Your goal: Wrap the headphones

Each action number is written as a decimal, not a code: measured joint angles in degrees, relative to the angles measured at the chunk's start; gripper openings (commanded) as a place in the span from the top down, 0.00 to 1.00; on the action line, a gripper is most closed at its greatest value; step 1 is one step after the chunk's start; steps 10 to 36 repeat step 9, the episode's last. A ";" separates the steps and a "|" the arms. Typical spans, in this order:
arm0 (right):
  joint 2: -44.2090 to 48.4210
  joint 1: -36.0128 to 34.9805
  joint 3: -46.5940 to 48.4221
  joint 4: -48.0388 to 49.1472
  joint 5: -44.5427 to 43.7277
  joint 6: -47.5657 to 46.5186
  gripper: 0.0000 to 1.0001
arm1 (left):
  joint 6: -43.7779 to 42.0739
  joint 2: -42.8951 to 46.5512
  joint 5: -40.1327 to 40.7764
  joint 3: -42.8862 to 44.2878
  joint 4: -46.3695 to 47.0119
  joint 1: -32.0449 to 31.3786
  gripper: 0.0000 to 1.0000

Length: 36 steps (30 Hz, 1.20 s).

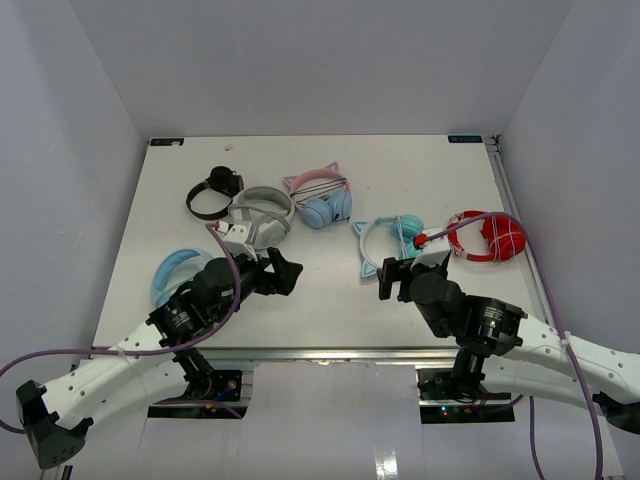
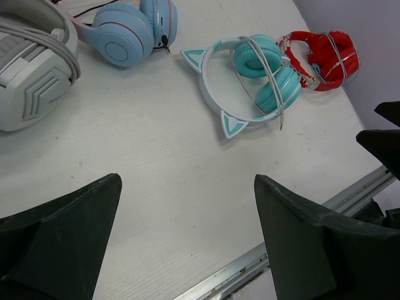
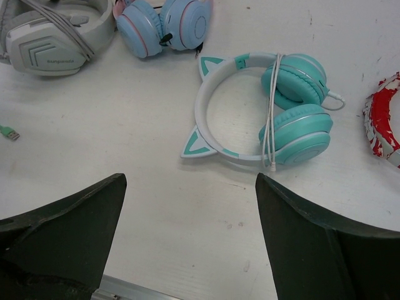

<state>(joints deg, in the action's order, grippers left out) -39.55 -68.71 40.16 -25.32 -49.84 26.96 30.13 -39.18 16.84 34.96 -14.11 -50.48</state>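
Item: teal cat-ear headphones [image 1: 392, 238], lying flat right of centre in the overhead frame, with a red pair [image 1: 490, 236] just beside them at right. White cable [image 3: 272, 112] drawn across both cups. I read the left claw [image 1: 285, 272] as fingers apart and empty. The right claw [image 1: 392, 278] is likewise apart and empty, just below the headphones.

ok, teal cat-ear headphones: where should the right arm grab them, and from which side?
White headband, on the bare stretch between the two cat ears, from above. The headphones lie flat with bare table inside the loop, so the jaws can likely straddle the band. Avoid the cups end: the cable is wound there. The right gripper is open.
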 measured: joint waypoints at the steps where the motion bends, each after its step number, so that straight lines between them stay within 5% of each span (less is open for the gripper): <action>1: -0.07 0.00 0.00 0.00 0.07 0.00 0.10 | -0.12 0.00 -0.18 -0.01 0.21 0.00 0.02; 36: -0.19 0.00 0.00 0.12 0.13 -0.09 0.10 | -0.55 0.16 -1.07 -0.69 2.60 0.00 0.02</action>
